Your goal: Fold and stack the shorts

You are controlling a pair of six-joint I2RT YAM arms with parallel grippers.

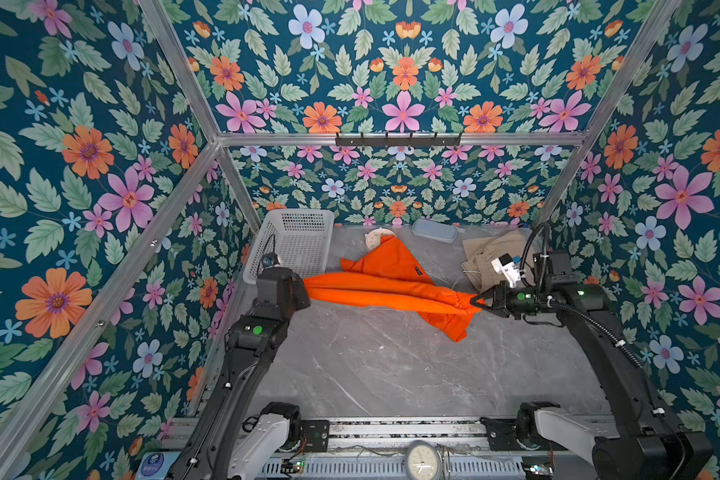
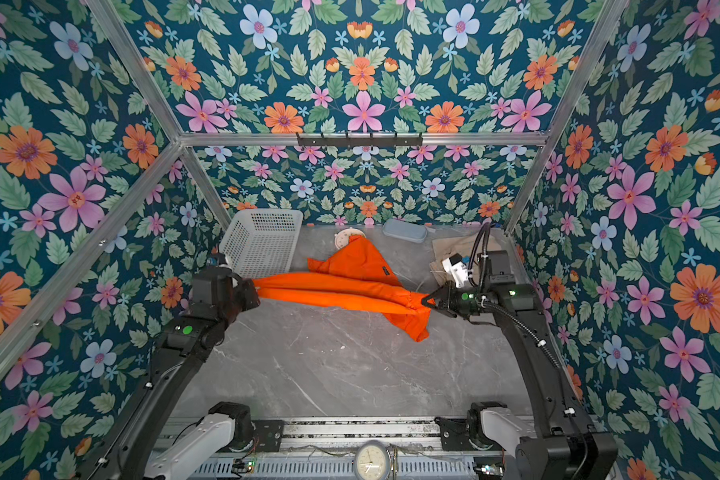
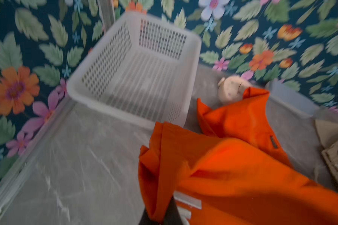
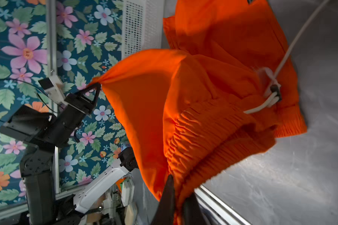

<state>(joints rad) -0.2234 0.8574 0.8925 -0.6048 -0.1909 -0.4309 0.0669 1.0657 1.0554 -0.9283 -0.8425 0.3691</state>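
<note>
We hold the bright orange cloth shorts (image 1: 391, 289) stretched between both arms above the grey marble bench (image 1: 391, 374). The left gripper (image 4: 99, 85) is pressed together, pinching a bunched corner of the fabric. The right gripper (image 1: 476, 300) is pressed together, pinching the gathered waistband. One leg reaches back and overlaps the round cream clock (image 1: 375, 239). The white perforated plastic basket (image 1: 298, 241) stands just behind the left gripper. The beige cloth shorts (image 1: 489, 255) lie crumpled in the far right corner, partly hidden by the right arm, near a pale blue pouch (image 1: 433, 229).
</note>
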